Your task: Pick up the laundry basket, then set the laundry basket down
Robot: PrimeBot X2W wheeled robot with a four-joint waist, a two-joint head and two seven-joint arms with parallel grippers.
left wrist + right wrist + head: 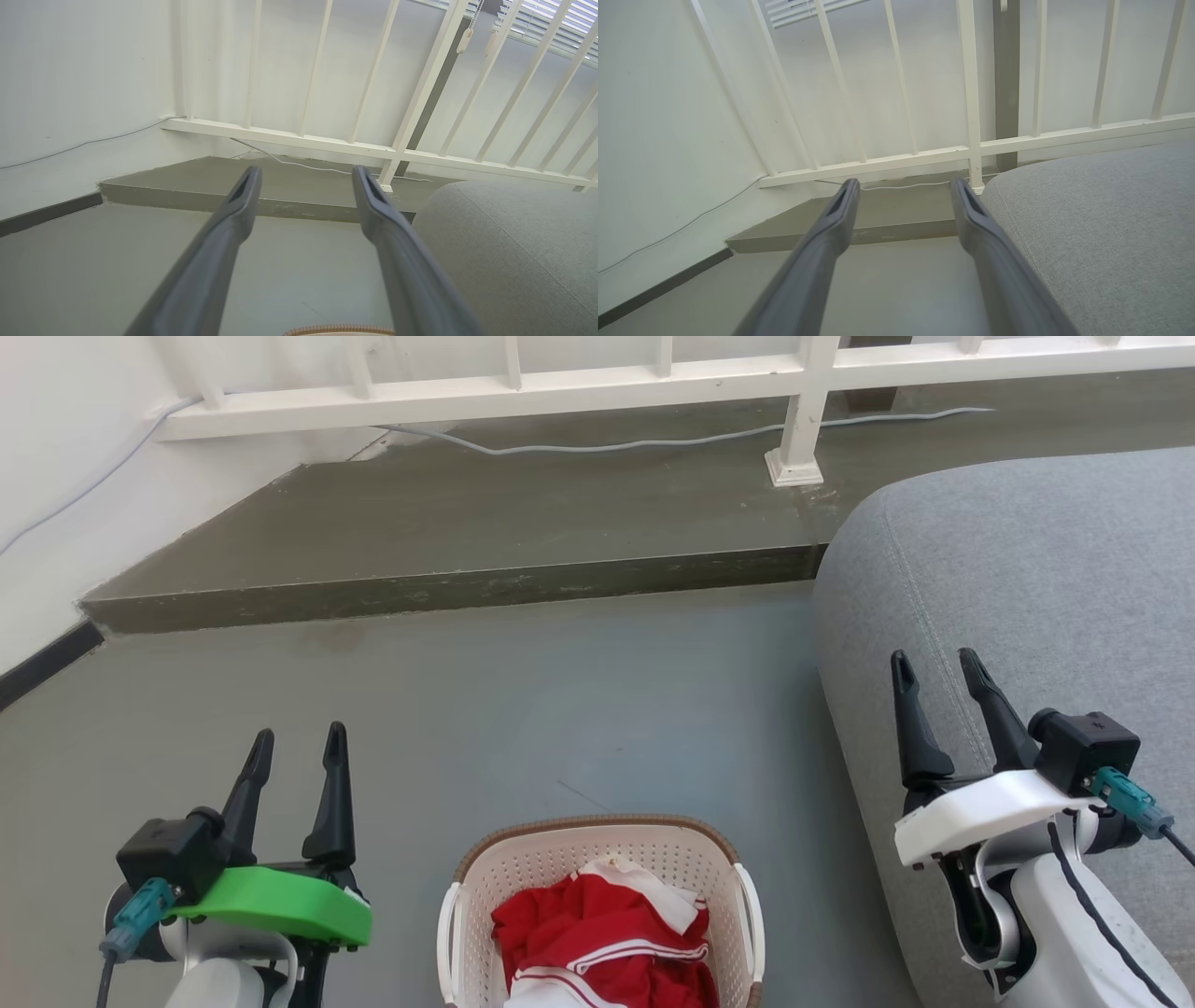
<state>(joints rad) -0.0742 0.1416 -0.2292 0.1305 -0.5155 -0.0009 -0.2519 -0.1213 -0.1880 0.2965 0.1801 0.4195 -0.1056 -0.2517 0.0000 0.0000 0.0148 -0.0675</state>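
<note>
The laundry basket point(560, 863) stands on the grey floor at the bottom middle of the head view, cream-white and perforated with a brown rim and a white handle on each side. Red and white clothes point(602, 933) lie in it. Its brown rim point(341, 330) peeks in at the bottom edge of the left wrist view. My left gripper point(297, 739) is open to the basket's left, apart from it, holding nothing. My right gripper point(936, 667) is open to the basket's right, over the sofa's edge, also holding nothing. The same open fingers show in the wrist views point(306, 175) point(903, 186).
A grey sofa point(1027, 607) fills the right side, close to the basket. A raised concrete step point(448, 588) runs across ahead, with a white railing point(597, 378) and a pale cable point(653, 441) on it. A white wall point(65, 457) stands on the left.
</note>
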